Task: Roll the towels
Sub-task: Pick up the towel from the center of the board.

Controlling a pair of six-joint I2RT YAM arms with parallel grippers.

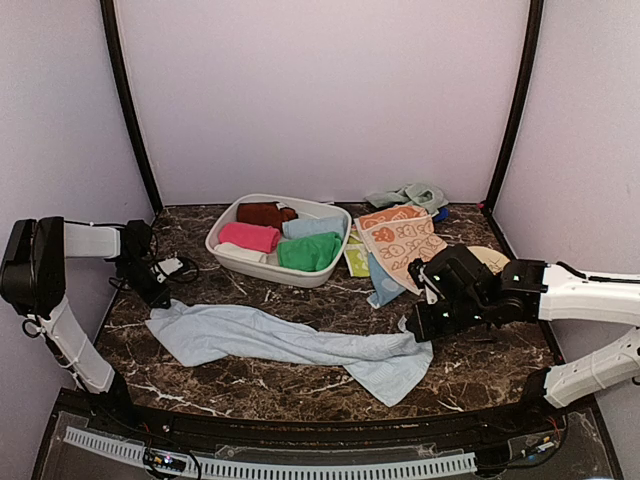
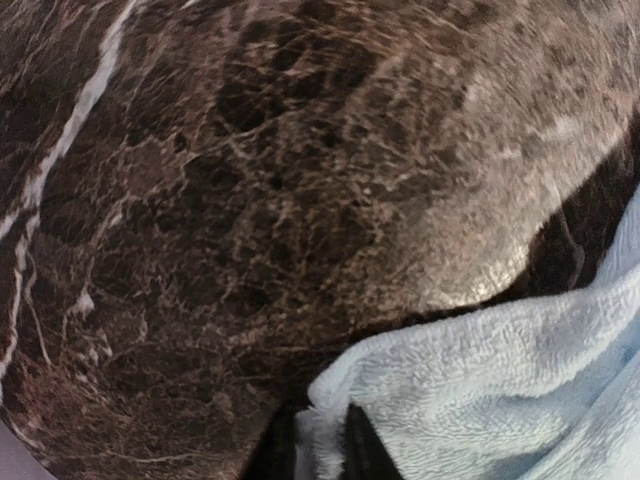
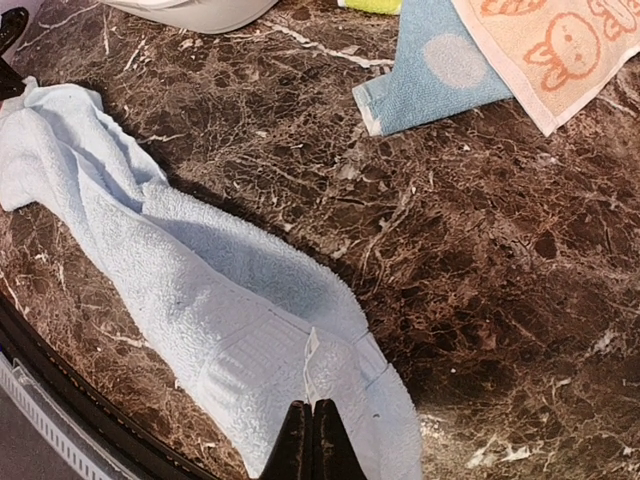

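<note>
From above, the pale blue towel lies stretched across the marble table between the left gripper and the right gripper, in front of the white basin holding rolled towels. At the left wrist, the fingers pinch the towel's corner. At the right wrist, the fingertips are pressed together above its other end, with no gap between them.

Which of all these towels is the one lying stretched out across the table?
The long pale blue towel, spread along the front of the table. The others sit rolled in the white basin or heaped at the back right.
</note>
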